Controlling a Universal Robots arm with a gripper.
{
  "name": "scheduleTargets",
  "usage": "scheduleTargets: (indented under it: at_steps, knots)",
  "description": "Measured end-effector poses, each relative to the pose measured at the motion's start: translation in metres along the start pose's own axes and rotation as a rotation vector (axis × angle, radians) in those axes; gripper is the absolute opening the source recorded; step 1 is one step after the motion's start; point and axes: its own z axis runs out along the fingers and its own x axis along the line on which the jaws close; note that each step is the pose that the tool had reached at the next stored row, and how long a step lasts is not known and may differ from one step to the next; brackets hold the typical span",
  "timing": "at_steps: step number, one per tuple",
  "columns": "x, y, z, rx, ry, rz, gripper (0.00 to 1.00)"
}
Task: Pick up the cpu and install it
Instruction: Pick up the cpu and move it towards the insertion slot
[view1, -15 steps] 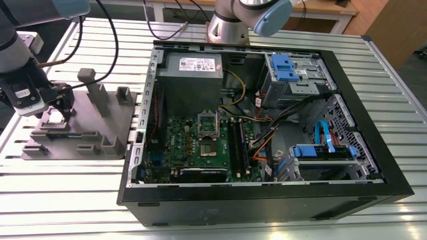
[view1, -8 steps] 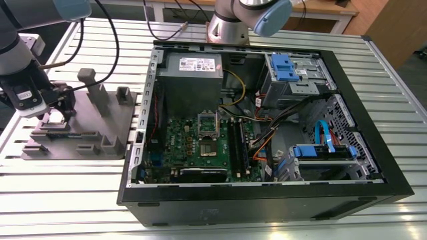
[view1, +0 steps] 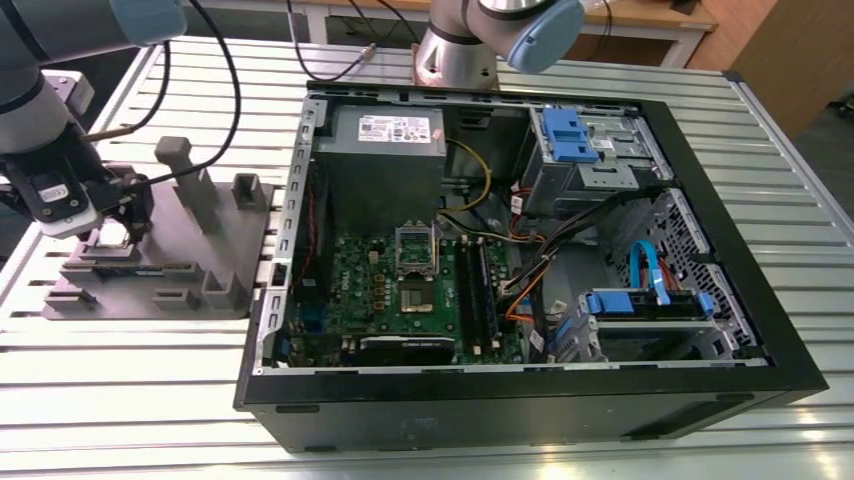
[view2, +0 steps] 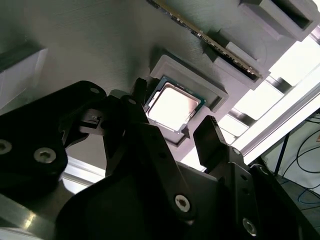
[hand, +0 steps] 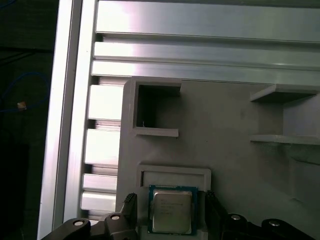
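The cpu (view2: 172, 106) is a small square chip with a shiny silver top. It lies flat in a shallow framed recess of the grey plastic fixture (view1: 174, 255), which stands at the exterior view's left. My gripper (view2: 173, 107) hangs low over that recess and is open. Its black fingers (view2: 207, 130) stand one on each side of the chip with a gap to each edge. In the first wrist view the cpu (hand: 171, 210) sits between the two fingertips of the gripper (hand: 170, 200). The exterior view has the gripper (view1: 120, 225) down over the fixture's far-left part.
An open computer case (view1: 521, 250) lies on the slatted metal table (view1: 160, 380), right of the fixture. Its green motherboard holds the square socket (view1: 416, 297). Upright blocks (view1: 180, 165) rise from the fixture behind the gripper. Black cables run along the arm.
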Motion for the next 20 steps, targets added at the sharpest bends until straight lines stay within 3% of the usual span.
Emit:
scheduleTargets:
  at_steps: [5,6,14,15,20]
  knots:
    - [-0.0002,-0.0001,0.0003,0.0018,0.0,0.0,0.64]
    - [-0.0001,-0.0001,0.0003,0.002,0.0,0.0,0.56]
    - [-0.0001,0.0,0.0003,0.0025,0.0,0.0,0.55]
    - [-0.0001,0.0,0.0003,0.0025,0.0,0.0,0.47]
    - [-0.0002,0.0,0.0003,0.0026,-0.0001,0.0,0.47]
